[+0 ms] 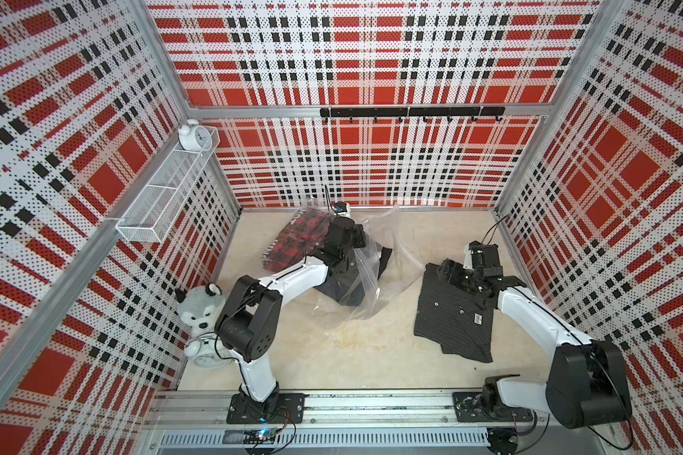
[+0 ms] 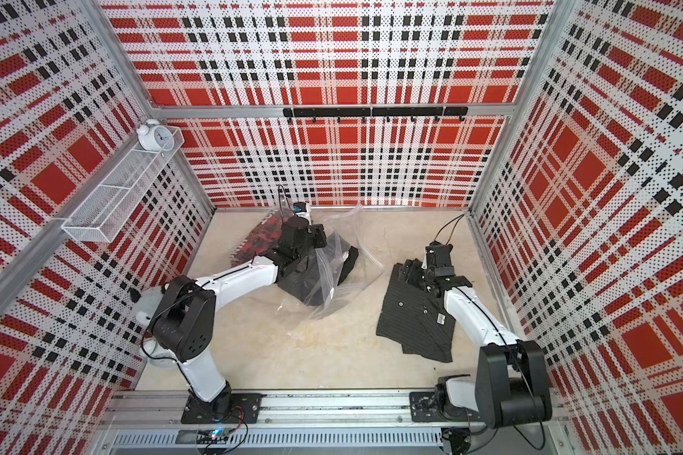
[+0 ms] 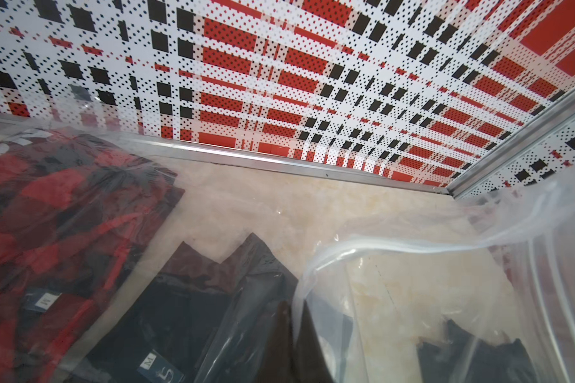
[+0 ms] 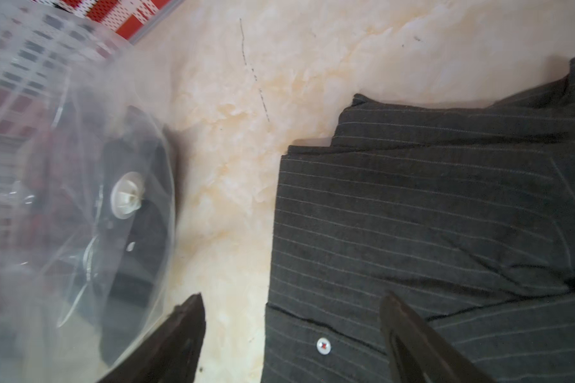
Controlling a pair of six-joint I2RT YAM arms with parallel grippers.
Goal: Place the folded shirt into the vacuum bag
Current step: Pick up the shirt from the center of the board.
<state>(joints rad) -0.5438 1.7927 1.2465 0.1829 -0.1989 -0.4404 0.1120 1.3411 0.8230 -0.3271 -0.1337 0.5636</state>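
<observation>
Your left gripper (image 3: 292,335) pinches the rim of the vacuum bag (image 3: 395,244), holding its mouth open, while your right gripper (image 4: 292,298) hangs wide open, empty, over the right-hand pinstriped shirt (image 4: 429,205).

A beige, marble-patterned tabletop (image 1: 332,354) carries a clear, crinkly plastic vacuum bag (image 1: 387,275) toward its back. Well apart on the right lies a folded dark pinstriped shirt (image 1: 454,319). At its left edge sit a grey-and-white plush husky (image 1: 200,311) and a white alarm clock (image 1: 206,357), apparently resting on it, though both are half hidden.
</observation>
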